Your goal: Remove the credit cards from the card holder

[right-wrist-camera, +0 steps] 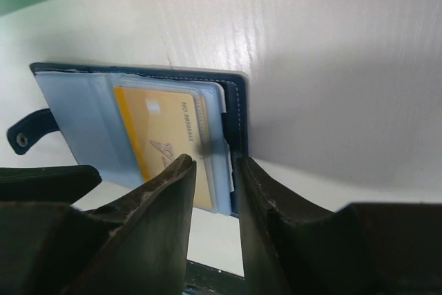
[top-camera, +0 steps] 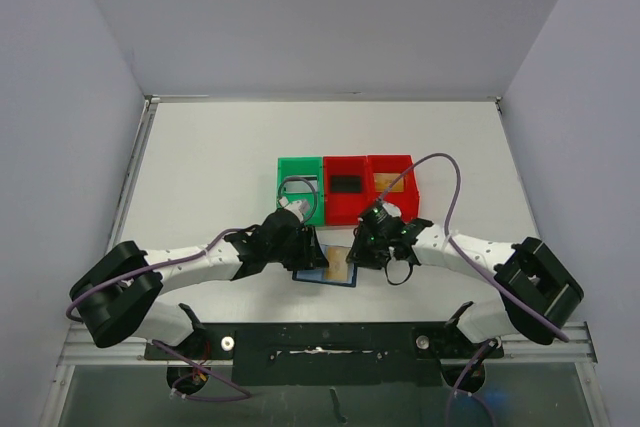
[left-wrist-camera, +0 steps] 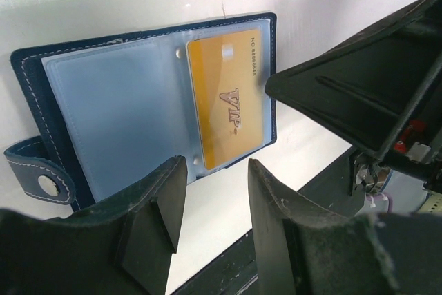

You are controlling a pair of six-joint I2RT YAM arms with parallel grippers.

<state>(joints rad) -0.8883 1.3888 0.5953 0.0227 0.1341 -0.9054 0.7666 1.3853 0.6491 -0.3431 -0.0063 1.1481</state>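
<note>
The dark blue card holder [top-camera: 312, 274] [left-wrist-camera: 110, 115] [right-wrist-camera: 76, 108] lies open and flat near the table's front edge. A gold credit card [left-wrist-camera: 224, 94] [right-wrist-camera: 159, 129] [top-camera: 341, 265] sits in its right clear pocket; the left pocket looks bare. My left gripper [left-wrist-camera: 216, 164] [top-camera: 305, 247] hovers at the holder's left part, open, with only table between its fingers. My right gripper [right-wrist-camera: 214, 164] [top-camera: 368, 242] is over the holder's right edge. Its jaws stand a narrow gap apart, open, and the pocket's edge shows through the gap. It grips nothing.
Behind the holder stand a green bin [top-camera: 286, 169] and two red bins [top-camera: 347, 215] [top-camera: 408, 169] in a row. A black card [top-camera: 347, 184] lies in the middle bin and a tan one [top-camera: 388, 183] in the right bin. The holder's snap strap [left-wrist-camera: 41, 170] sticks out to the left.
</note>
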